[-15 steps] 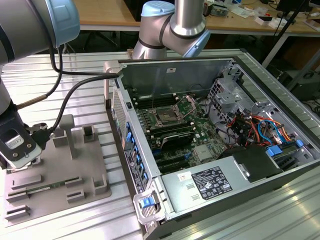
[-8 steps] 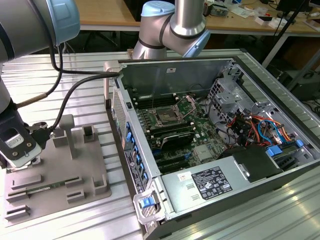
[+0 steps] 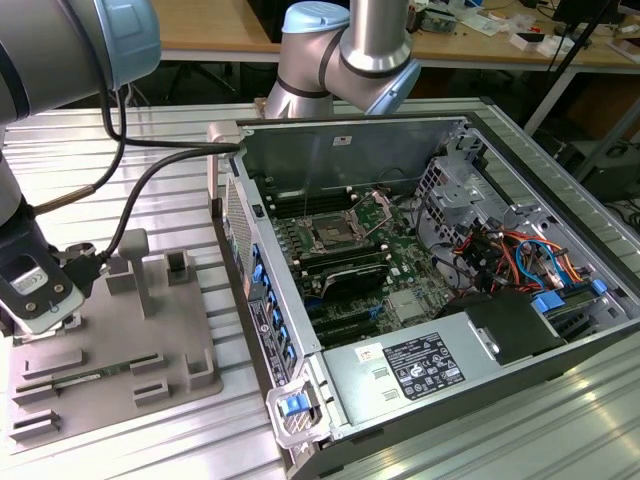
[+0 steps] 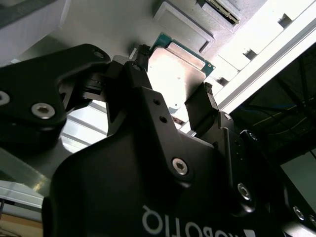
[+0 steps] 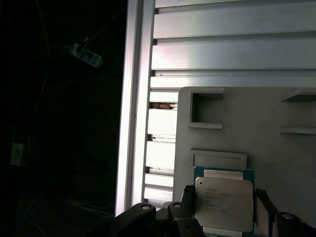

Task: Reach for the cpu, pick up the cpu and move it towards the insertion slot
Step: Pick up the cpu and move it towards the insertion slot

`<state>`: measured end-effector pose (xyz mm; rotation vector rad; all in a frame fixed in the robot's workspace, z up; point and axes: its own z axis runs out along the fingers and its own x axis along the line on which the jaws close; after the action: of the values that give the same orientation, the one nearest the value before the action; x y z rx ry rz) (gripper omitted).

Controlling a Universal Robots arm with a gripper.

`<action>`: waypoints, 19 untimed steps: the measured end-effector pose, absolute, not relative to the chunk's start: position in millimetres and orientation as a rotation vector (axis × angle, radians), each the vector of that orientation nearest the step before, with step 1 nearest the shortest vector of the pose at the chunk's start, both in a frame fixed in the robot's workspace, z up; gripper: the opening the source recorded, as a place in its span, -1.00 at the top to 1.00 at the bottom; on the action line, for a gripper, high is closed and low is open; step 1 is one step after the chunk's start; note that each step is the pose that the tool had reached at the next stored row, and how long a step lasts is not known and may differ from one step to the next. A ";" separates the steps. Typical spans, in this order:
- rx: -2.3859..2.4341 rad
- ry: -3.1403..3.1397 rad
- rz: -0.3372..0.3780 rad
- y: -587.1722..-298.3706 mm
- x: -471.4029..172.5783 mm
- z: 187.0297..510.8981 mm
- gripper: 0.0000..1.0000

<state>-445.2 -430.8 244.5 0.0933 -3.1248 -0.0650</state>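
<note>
cpu (image 5: 223,202): located over the grey tray (image 5: 276,108), just beside an empty square recess (image 5: 218,159) of that tray. In both wrist views its pale metal top faces the cameras, with a green rim showing along one edge. Whether its underside rests on the tray or is clear of it cannot be determined.

Claw (image 5: 224,198): closed to the width of the cpu. One black finger (image 5: 187,196) lies against one edge of the chip, and the opposite finger lies against the far edge. The second wrist view shows the same arrangement: the cpu (image 4: 175,74) sits between the two fingers (image 4: 203,101), with no visible gap on either side.

Arm position: in the exterior view the arm (image 3: 60,50) reaches down at the exterior view's left, and its wrist end is low over the far left corner of the tray (image 3: 120,380). A black cable (image 3: 150,180) runs from the wrist towards the computer case.

Insertion slot (image 3: 330,236): located on the green board (image 3: 400,265) inside the open computer case (image 3: 350,140), towards the exterior view's right. Its metal frame surrounds a dark centre. The slot is well apart from the claw, with the case's side wall between them.

Support: tray and case both stand on the ribbed aluminium desk (image 3: 150,150).
</note>
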 end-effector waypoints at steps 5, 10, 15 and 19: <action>0.093 -3.125 -0.065 -430.8 -444.5 245.2 -0.10; 0.092 -3.125 -0.065 -430.7 -444.3 246.5 -0.10; 0.092 -3.125 -0.065 -430.7 -444.2 247.5 -0.10; 0.092 -3.125 -0.065 -430.8 -444.0 248.7 -0.10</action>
<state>-444.0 -430.8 248.7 0.0920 -3.1250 -0.0651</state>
